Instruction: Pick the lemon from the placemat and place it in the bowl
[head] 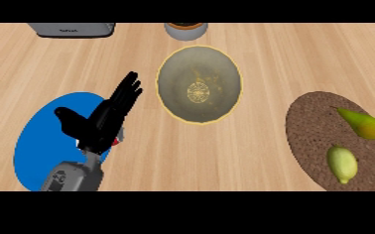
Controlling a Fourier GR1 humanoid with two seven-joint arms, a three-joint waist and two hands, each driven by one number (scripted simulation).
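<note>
A pale wooden counter [256, 153] fills the view. On its right side lies a brown round placemat [311, 134], cut off by the right edge. The lemon [342, 163] rests on the placemat's lower part, and a green-yellow pear [359, 122] lies above it, apart from it. Near the middle stands the bowl [199, 84], greyish inside with a yellow rim and nothing in it. At the left lies a blue plate [44, 144]. The left hand [102, 121] hovers over the plate's right part, fingers [126, 91] straight and apart, pointing toward the bowl, thumb spread to the left, holding nothing. At the top edge sit a grey appliance [72, 29] and a round pot [185, 29].
</note>
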